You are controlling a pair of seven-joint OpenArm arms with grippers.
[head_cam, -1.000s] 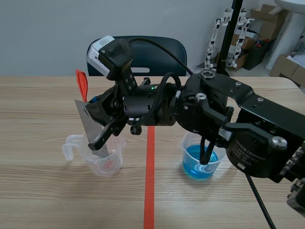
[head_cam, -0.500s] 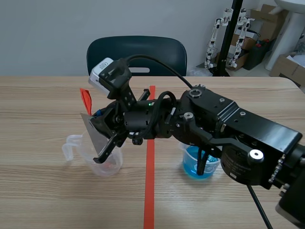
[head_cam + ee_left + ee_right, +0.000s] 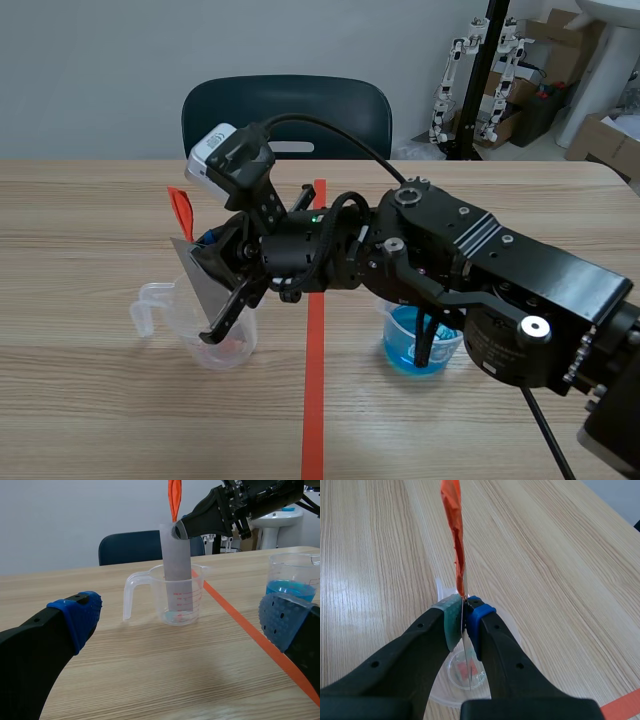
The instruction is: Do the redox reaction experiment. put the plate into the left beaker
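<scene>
Right gripper point(image 3: 218, 312), reaching across the scene view from the right arm, is clamped on a thin grey metal plate point(image 3: 195, 272) with an orange-red tape tag point(image 3: 180, 210) at its top. The plate's lower end dips inside the clear plastic handled beaker point(image 3: 240, 340) on the left, well apart from the clear beaker of blue liquid point(image 3: 420, 350) beyond the tape line.

From the left wrist, the left gripper point(image 3: 179, 630) stands released, its blue pads point(image 3: 77, 615) wide apart with nothing between them. Ahead of it the plate stands nearly upright in the handled beaker; whether its lower edge touches the bottom I cannot tell.

From the right wrist, the plate shows edge-on, pinched between the pads just below the tag, with the beaker directly under it.

Such a sheet looks light, stiff and smooth, so it may slip or pivot in a grip. The flat faces near the top seem the right hold, and a gentle release should keep the light beaker from tipping
</scene>
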